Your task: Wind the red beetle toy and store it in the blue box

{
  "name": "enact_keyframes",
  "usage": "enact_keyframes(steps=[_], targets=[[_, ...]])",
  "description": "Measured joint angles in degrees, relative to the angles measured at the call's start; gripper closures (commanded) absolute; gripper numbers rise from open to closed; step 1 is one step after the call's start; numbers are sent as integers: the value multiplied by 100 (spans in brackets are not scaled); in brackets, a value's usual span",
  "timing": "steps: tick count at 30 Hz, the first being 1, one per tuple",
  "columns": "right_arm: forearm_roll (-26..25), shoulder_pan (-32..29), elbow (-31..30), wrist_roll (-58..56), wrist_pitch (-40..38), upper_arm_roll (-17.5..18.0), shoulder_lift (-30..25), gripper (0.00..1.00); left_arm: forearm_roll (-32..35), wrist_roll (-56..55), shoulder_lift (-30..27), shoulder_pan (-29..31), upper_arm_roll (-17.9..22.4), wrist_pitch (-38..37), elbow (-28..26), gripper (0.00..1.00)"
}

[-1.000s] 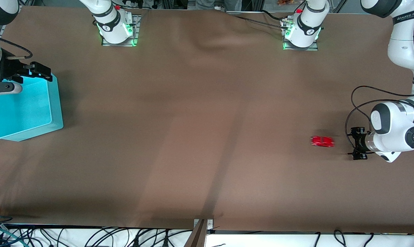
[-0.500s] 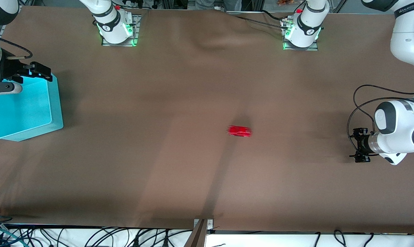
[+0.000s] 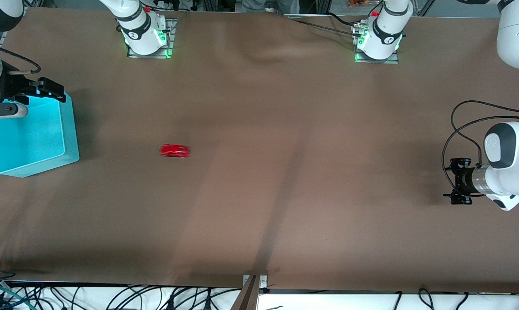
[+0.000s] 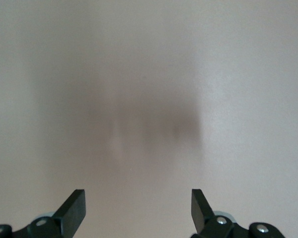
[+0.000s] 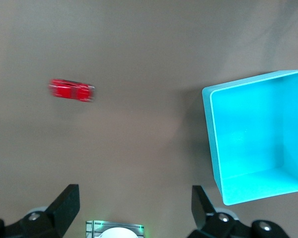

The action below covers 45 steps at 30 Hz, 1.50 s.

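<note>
The red beetle toy is on the brown table on its own wheels, blurred, between the table's middle and the blue box. It also shows in the right wrist view, apart from the box. The box is open-topped, and nothing shows in the part of it that I can see. My right gripper hangs over the box's edge, open and empty. My left gripper is low at the left arm's end of the table, open and empty, over bare cloth.
The brown cloth has a slight wrinkle near the arm bases. The right arm's base and the left arm's base glow green. Cables lie along the table's edge nearest the camera.
The toy has rolled across the table from beside my left gripper toward the blue box. My left gripper has drawn back a little toward its end. The right arm has not moved.
</note>
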Motion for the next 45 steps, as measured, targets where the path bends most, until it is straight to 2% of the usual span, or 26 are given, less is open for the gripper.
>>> enact_keyframes(steps=[3, 13, 23, 28, 36, 45], targets=[[0, 0, 0, 0, 0, 0, 0, 0, 200, 0, 1, -88, -38, -89, 81, 6], [0, 0, 0, 0, 0, 0, 0, 0, 229, 41, -55, -128, -40, -116, 177, 5], [0, 0, 0, 0, 0, 0, 0, 0, 229, 159, -317, -133, -115, -365, 493, 4], [0, 0, 0, 0, 0, 0, 0, 0, 229, 304, -342, -139, -178, -533, 741, 0], [0, 0, 0, 0, 0, 1, 0, 0, 195, 842, -546, -134, -244, -649, 923, 0], [0, 3, 0, 0, -1, 39, 0, 0, -305, 1735, -922, -88, -252, -683, 1153, 0]])
